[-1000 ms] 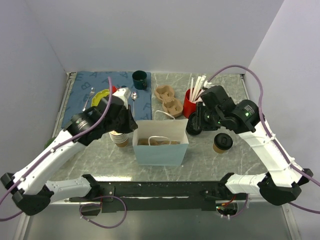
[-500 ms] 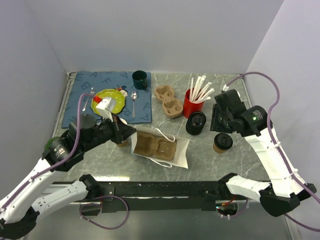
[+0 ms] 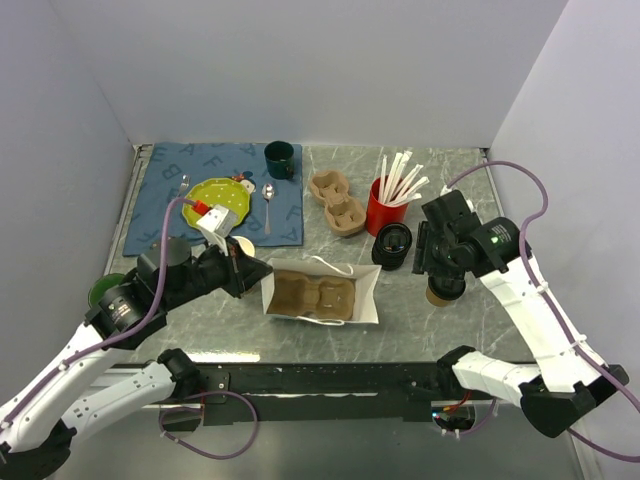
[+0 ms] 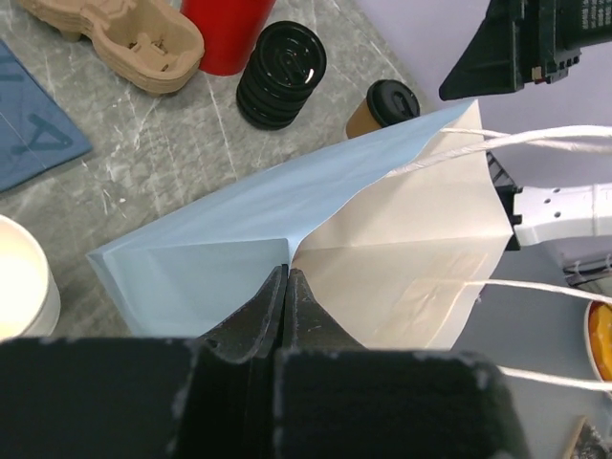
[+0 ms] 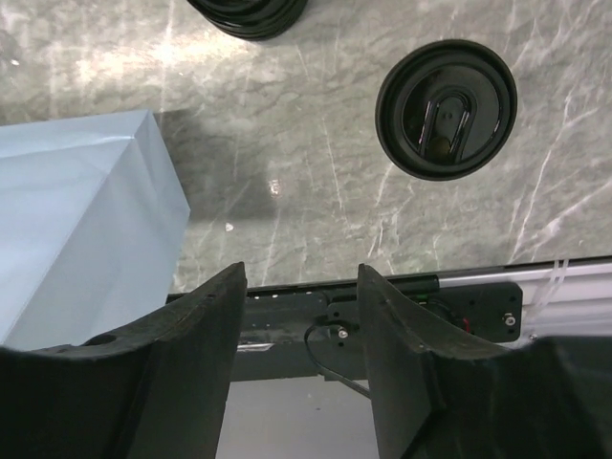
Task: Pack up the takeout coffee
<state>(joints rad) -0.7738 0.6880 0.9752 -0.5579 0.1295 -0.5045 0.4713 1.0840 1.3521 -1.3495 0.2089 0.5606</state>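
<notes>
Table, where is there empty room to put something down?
Bare marble lies along the near edge in front of the paper bag, and in the back right corner behind the red straw cup. Crowded: cup carriers, lid stack and takeout coffee bunch mid-right.

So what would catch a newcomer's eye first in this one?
The pale blue paper bag at front centre, its edge pinched in the shut left gripper, with a brown cup carrier visible inside. To its right, the right gripper hangs open over the table, close to the black-lidded takeout coffee.
</notes>
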